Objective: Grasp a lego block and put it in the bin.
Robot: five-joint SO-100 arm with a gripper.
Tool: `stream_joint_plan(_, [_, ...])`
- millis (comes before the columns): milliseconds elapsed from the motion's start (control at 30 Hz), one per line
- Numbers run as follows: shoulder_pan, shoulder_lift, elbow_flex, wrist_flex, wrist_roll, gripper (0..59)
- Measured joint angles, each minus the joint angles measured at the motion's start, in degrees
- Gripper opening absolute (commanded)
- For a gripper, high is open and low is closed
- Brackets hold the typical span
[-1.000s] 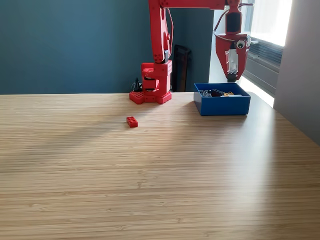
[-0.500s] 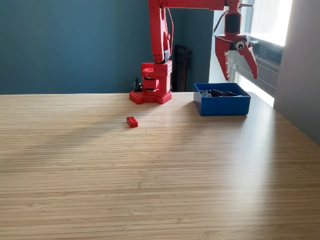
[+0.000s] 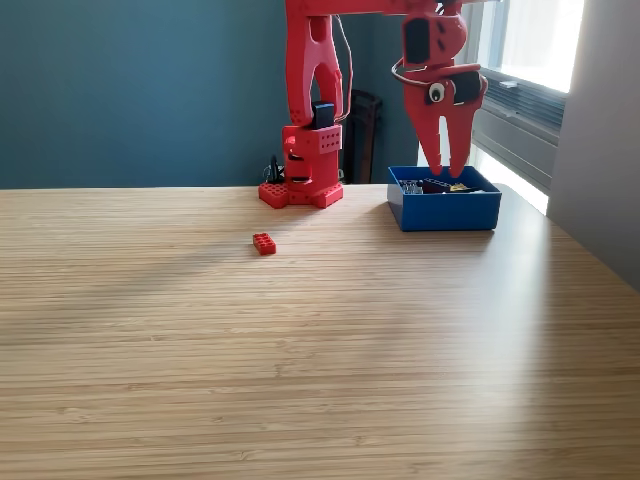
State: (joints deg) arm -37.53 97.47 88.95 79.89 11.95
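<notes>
Red lego brick (image 3: 264, 243) lay flat on the tabletop (image 3: 300, 350), studs up, in front of the arm base (image 3: 302, 180) and slightly toward the exterior view's left of it. Nothing touched it. Blue bin (image 3: 444, 208) sat well apart from it, toward the exterior view's right, already holding a few small pieces; colours there too small to sort.

Pincer (image 3: 446, 168) hung over the bin's back edge, pointing down, jaws parted only a narrow way at the tips, nothing between them.

Judgement: step in hand was the reach for the brick on the open tabletop. To do it well, the arm would need to swing toward the exterior view's left, clearing the bin wall before dropping. Jaws should spread wider than the brick ahead of the descent. Brick sat slightly skewed to the table edge, so the wrist should turn to close across the short sides. Descend straight, stop just above the wood, and close without nudging; a brick that light would likely slide on the smooth surface.
</notes>
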Motion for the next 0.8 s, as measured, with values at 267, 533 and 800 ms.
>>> stream_joint_plan(267, [6.68,0.00,0.00,0.00,-2.64,8.9])
stream_joint_plan(533, [11.43,0.00,0.88,0.00,-4.92,8.9])
stream_joint_plan(800, [21.97,0.09,0.97,-1.67,-3.87,14.7])
